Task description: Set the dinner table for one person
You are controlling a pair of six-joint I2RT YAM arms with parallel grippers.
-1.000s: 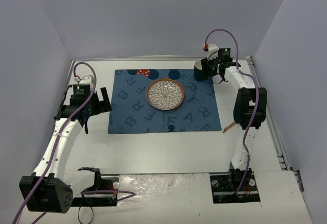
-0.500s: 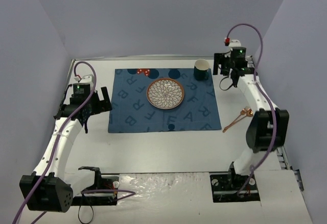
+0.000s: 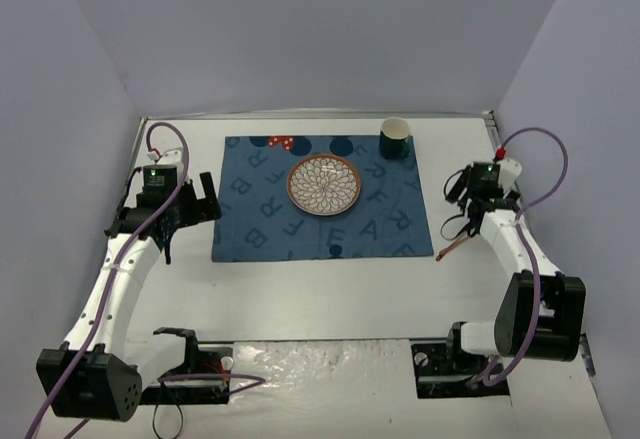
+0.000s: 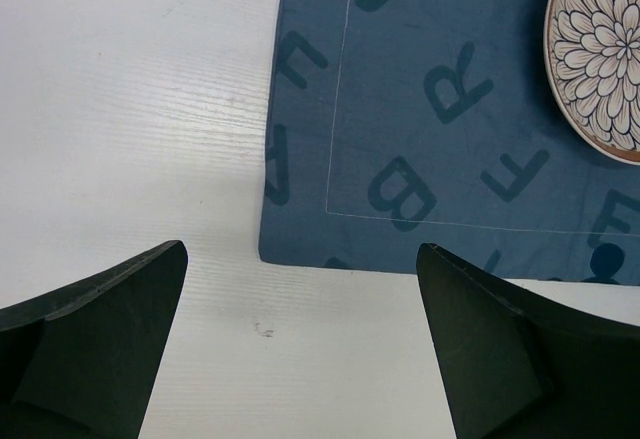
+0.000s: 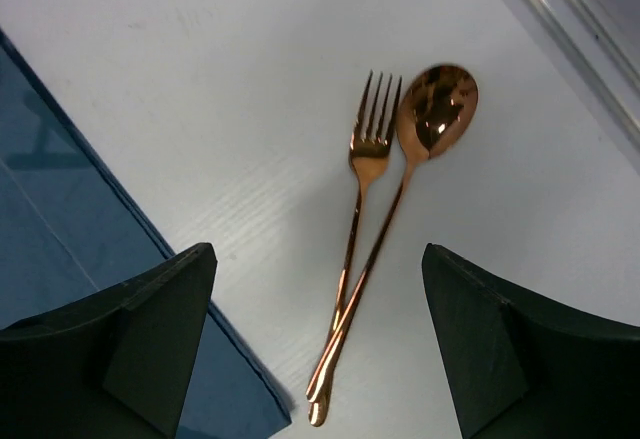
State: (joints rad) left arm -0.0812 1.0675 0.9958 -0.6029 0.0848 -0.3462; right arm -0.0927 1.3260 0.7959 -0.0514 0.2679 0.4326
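The white dinner table [image 3: 320, 299] carries a dark blue lettered placemat [image 3: 300, 221]. A flower-patterned plate [image 3: 323, 184] sits at the mat's middle and a dark cup [image 3: 395, 138] at its far right corner. Right of the mat lie a copper fork [image 5: 368, 149] and spoon [image 5: 436, 109], handles crossed. My right gripper [image 5: 318, 251] hovers open above those handles, touching neither. From above only the handle ends [image 3: 448, 249] show, beside the right gripper [image 3: 460, 202]. My left gripper [image 4: 300, 249] is open and empty over the mat's near left corner [image 4: 275, 249].
A raised rail [image 5: 570, 19] runs along the table's right edge, just past the spoon. Grey walls enclose the table on three sides. The plate's rim [image 4: 600, 59] shows at the upper right of the left wrist view.
My right gripper opened off the cup, left it standing on the mat's far right corner, and swung back toward the near right, over the fork and spoon. The left arm stayed still.
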